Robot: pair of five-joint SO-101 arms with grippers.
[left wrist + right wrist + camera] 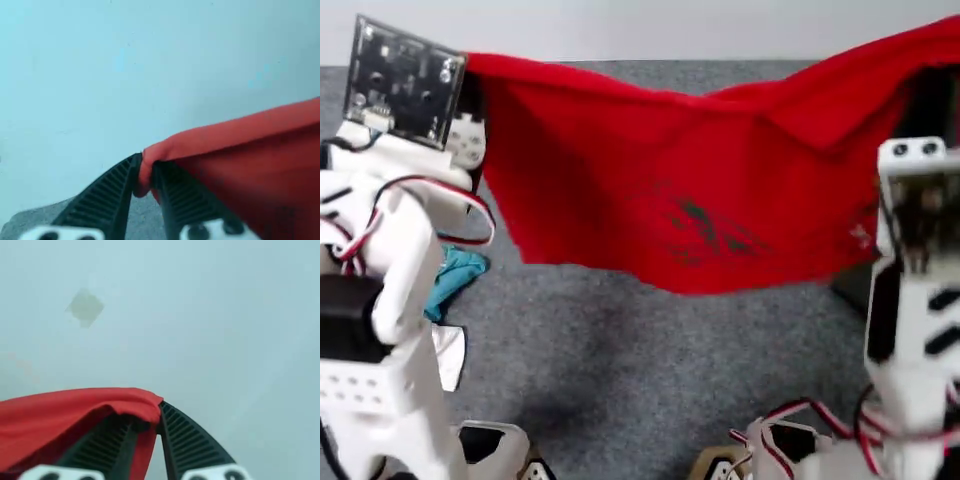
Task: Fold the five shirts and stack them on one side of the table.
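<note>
Grey table (620, 350), pale wall (620, 25), red shirt (700, 190) held aloft

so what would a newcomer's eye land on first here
The red shirt, held up in the air and spread wide above the grey table. The left hand pinches one upper end and the right hand the other, both shut on the fabric. A teal cloth lies crumpled on the table, at the left of the high view.
</note>
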